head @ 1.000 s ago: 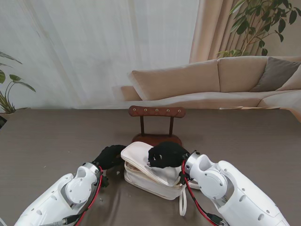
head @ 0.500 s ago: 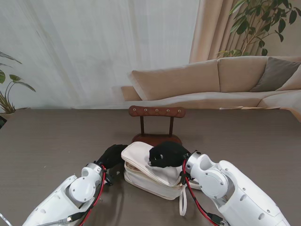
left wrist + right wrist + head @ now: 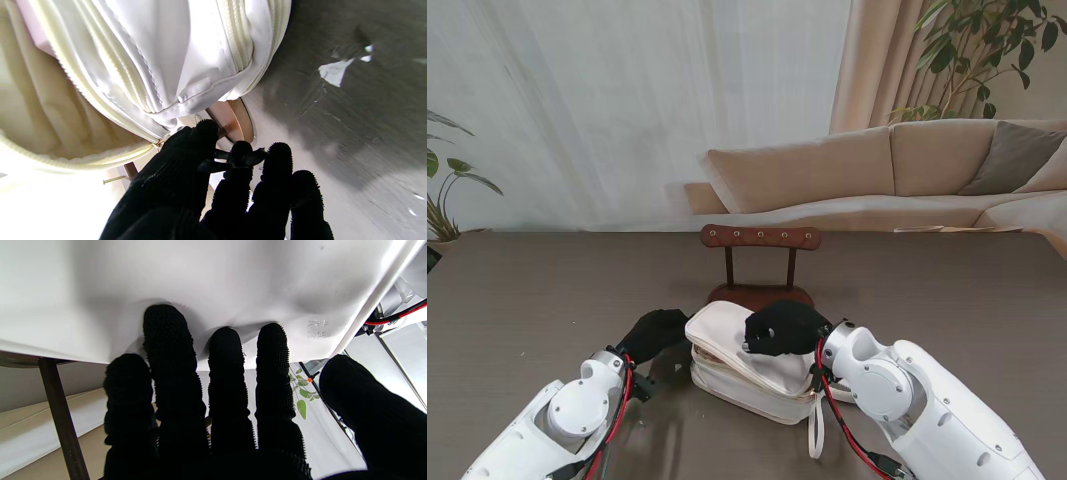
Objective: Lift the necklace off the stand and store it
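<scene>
The wooden necklace stand (image 3: 761, 237) is at mid-table and its pegs are bare; no necklace shows in any view. A white zip pouch (image 3: 722, 330) lies just in front of it. My right hand (image 3: 782, 328) rests flat on the pouch lid (image 3: 200, 280) with its fingers spread, holding nothing. My left hand (image 3: 655, 333) is at the pouch's left end. There its thumb and fingertips (image 3: 206, 133) reach, still open, toward a small dark tab by the zipper (image 3: 140, 100), apparently the pull. The stand's round base (image 3: 233, 120) shows behind them.
The pouch's white wrist strap (image 3: 815, 430) trails toward me on the brown table (image 3: 947, 290). Small white scraps (image 3: 333, 71) lie on the table left of the pouch. The stand's post (image 3: 60, 413) rises close behind my right hand. A sofa and plants are beyond the table.
My left arm has drawn back toward me and to the left, and its hand has shifted slightly left along the pouch's end. The right hand stays on the lid.
</scene>
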You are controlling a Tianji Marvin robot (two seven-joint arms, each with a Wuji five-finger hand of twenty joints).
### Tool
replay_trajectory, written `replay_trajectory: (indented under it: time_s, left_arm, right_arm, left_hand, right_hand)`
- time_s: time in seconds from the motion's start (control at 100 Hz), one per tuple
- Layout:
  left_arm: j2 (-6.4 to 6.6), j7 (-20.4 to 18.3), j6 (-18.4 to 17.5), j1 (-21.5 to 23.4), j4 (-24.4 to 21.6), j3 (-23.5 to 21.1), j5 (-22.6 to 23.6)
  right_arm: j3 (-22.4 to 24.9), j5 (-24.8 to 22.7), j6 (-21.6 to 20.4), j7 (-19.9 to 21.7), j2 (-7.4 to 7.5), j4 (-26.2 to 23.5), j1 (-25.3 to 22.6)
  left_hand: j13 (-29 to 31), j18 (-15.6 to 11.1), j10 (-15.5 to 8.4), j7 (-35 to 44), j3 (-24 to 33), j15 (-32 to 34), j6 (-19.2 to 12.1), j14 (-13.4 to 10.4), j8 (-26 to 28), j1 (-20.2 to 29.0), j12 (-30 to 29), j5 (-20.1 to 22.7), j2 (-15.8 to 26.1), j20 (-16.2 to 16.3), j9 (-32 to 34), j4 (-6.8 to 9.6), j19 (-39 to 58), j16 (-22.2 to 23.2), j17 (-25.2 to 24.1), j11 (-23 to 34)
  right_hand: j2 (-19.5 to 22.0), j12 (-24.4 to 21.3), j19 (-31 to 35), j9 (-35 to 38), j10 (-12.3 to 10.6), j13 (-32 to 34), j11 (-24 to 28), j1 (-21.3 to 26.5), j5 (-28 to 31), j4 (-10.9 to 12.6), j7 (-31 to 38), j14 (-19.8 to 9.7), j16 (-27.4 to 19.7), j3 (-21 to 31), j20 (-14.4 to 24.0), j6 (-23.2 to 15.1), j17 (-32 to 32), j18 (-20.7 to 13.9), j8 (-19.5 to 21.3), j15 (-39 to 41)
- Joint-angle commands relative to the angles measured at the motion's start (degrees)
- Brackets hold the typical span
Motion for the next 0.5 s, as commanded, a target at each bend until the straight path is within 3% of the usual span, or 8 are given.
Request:
replay_trajectory:
  time_s: [0.0,0.22,0.28,0.31,0.39,0.41,0.44,0.49]
  left_arm:
    - [0.59,-2.03,0.69,0.72,-1.2,-0.61,-0.16]
    - [1.25,-4.48,2.33,2.51,-4.15,-2.48,-0.61]
    - [1.4,-5.1,2.59,2.87,-4.76,-2.88,-0.76]
    - [1.49,-5.38,2.68,3.06,-5.06,-3.08,-0.77]
    - [1.67,-5.92,2.85,3.61,-5.89,-3.61,-0.66]
    - [1.7,-5.98,2.87,3.77,-6.12,-3.76,-0.63]
    - [1.72,-6.0,2.88,4.05,-6.48,-3.98,-0.62]
    - [1.8,-6.2,3.0,4.53,-7.19,-4.38,-0.68]
  right_arm:
    - [-0.54,-0.27,0.33,1.18,0.15,1.14,-0.64]
    - [-0.75,-0.2,0.22,0.9,0.08,1.47,-0.39]
    - [-0.8,-0.15,0.23,0.93,0.08,1.56,-0.34]
    - [-0.83,-0.15,0.22,0.94,0.08,1.6,-0.32]
    - [-0.87,-0.13,0.2,0.86,0.06,1.69,-0.31]
    - [-0.87,-0.13,0.2,0.84,0.06,1.7,-0.31]
    - [-0.87,-0.17,0.16,0.79,0.05,1.72,-0.3]
    - [-0.86,-0.33,0.04,0.68,0.05,1.75,-0.26]
  left_hand:
    - [2.46,-1.93,0.48,7.32,-2.53,0.91,2.19,2.73,3.35,3.25,2.2,0.45,2.39,1.72,0.89,-1.02,2.74,0.99,-0.31,1.19]
    - [4.95,-1.34,1.08,9.88,-4.66,1.97,5.85,3.59,5.4,3.84,5.83,0.43,4.16,2.51,2.3,-1.02,4.7,1.88,0.62,2.85]
    - [5.73,-1.22,1.1,10.12,-5.08,2.31,6.34,3.91,6.32,2.85,4.15,1.46,5.02,2.92,2.96,-0.96,5.87,2.38,0.79,3.31]
    - [6.48,-1.04,1.11,9.77,-5.13,2.41,6.56,4.13,7.26,2.01,0.36,2.29,5.57,2.94,3.18,-0.99,6.55,2.92,1.07,5.04]
    - [8.78,-0.55,1.26,10.54,-5.12,3.64,7.27,4.76,8.55,-0.86,0.54,4.37,7.44,4.06,4.75,-0.68,9.25,3.96,1.76,7.42]
    - [9.47,-0.32,1.3,10.12,-0.21,4.68,7.57,4.69,9.74,-4.82,1.45,5.6,7.35,4.36,5.53,-1.08,10.57,6.09,2.04,8.16]
    - [9.02,0.01,1.37,10.55,2.69,9.27,8.0,3.85,10.02,-7.8,2.19,6.89,7.65,4.98,6.57,-0.78,11.97,9.72,2.44,9.24]
    - [5.87,0.68,1.62,11.34,6.79,23.11,8.69,-0.23,10.7,-12.04,3.42,8.97,7.88,5.95,8.52,0.48,14.3,20.97,3.31,10.78]
  right_hand:
    - [-0.81,-3.14,-0.25,0.16,4.18,0.5,-4.77,-0.21,-1.25,-1.35,-0.44,0.32,-0.62,2.66,-1.25,0.36,0.73,0.14,-1.09,-1.52]
    - [-0.76,-3.27,-0.33,-0.19,4.29,0.23,-4.93,-0.5,-1.57,-0.94,-0.64,0.21,-0.63,2.66,-1.29,0.43,0.5,0.17,-0.87,-1.68]
    - [-0.66,-3.33,-0.35,-0.26,4.3,0.16,-4.98,-0.48,-1.63,-0.9,-0.73,0.22,-0.65,2.61,-1.3,0.53,0.45,0.14,-0.87,-1.73]
    - [-0.67,-3.36,-0.35,-0.27,4.19,0.13,-4.99,-0.51,-1.61,-0.89,-0.75,0.21,-0.65,2.57,-1.3,0.53,0.44,0.14,-0.86,-1.76]
    - [-0.64,-3.43,-0.41,-0.47,4.27,-0.07,-5.06,-0.65,-1.82,-0.79,-0.94,0.2,-0.68,2.51,-1.32,0.62,0.28,0.1,-0.88,-1.89]
    - [-0.6,-3.46,-0.43,-0.62,4.25,-0.26,-5.11,-0.72,-1.94,-0.76,-1.03,0.17,-0.71,2.5,-1.32,0.6,0.22,0.09,-0.88,-1.98]
    - [-0.59,-3.52,-0.52,-1.02,4.3,-0.6,-5.26,-0.91,-2.26,-0.69,-1.24,0.25,-0.75,2.43,-1.34,0.6,0.01,0.05,-0.93,-2.15]
    - [-0.5,-3.71,-0.96,-1.7,4.34,-1.4,-5.53,-1.51,-2.69,-0.04,-2.05,0.38,-0.86,2.42,-1.46,0.53,-0.65,-0.03,-1.01,-2.6]
